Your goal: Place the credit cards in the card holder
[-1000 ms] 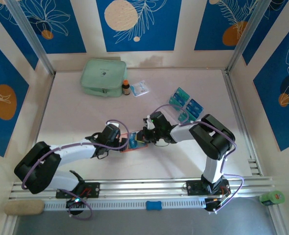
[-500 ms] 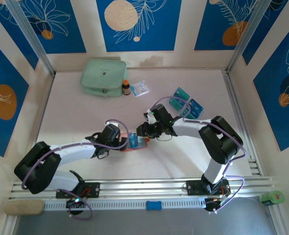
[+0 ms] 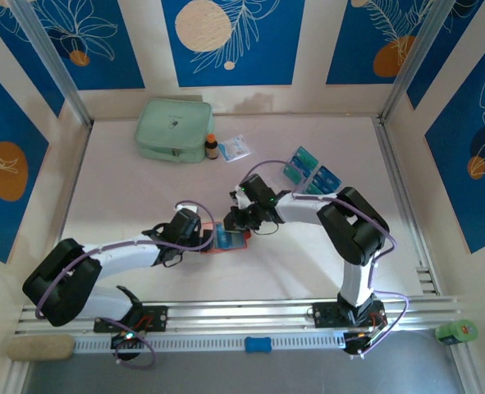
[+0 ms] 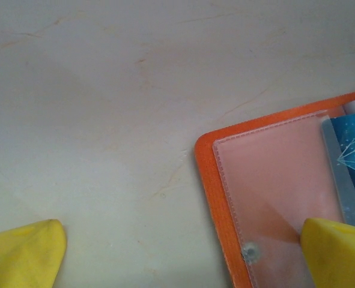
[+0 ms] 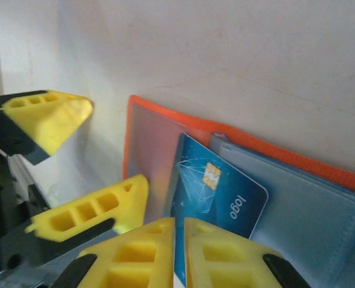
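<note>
Right claw (image 5: 178, 223) closed over blue card (image 5: 219, 198); left claw (image 4: 177, 240) gapes over card holder (image 4: 207, 174).

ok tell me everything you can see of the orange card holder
The card holder lies open, flat on the pale table. Orange cover, stitched clear pockets, small snap. A blue card sits partway in one pocket. A finger of the open left hand seems to press a pocket; the shut right hand meets the card's edge.

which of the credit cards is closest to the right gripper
The blue card lying on the open orange card holder, just ahead of the shut right gripper. The other cards sit loose on the table, farther back right.
</note>
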Controlling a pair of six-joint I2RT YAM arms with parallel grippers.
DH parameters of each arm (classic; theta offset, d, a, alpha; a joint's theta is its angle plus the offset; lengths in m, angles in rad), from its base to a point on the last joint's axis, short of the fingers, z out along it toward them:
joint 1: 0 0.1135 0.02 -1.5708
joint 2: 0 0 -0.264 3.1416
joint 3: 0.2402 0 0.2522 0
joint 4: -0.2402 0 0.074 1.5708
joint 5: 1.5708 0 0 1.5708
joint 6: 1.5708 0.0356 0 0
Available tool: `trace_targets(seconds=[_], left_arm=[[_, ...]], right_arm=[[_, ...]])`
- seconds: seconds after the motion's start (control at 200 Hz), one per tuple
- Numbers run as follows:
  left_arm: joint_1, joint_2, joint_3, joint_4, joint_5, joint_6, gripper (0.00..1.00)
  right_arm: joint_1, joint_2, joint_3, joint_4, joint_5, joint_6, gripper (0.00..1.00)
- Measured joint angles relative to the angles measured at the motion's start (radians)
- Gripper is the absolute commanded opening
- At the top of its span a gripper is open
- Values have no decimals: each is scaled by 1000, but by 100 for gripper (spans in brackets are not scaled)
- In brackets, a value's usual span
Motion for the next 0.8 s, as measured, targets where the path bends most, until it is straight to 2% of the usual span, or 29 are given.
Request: trace_targets(seconds=[0.285, 0.495, 0.8], left_arm=[[1, 0, -2, 5, 0, 0, 100], [1, -2, -2, 5, 0, -2, 100], [10, -82, -2, -19, 8, -48, 100]], right_arm=[[31, 78, 80, -27, -3, 2, 4], [33, 83, 92, -34, -11, 2, 4], [-20, -76, 57, -62, 16, 4, 4]])
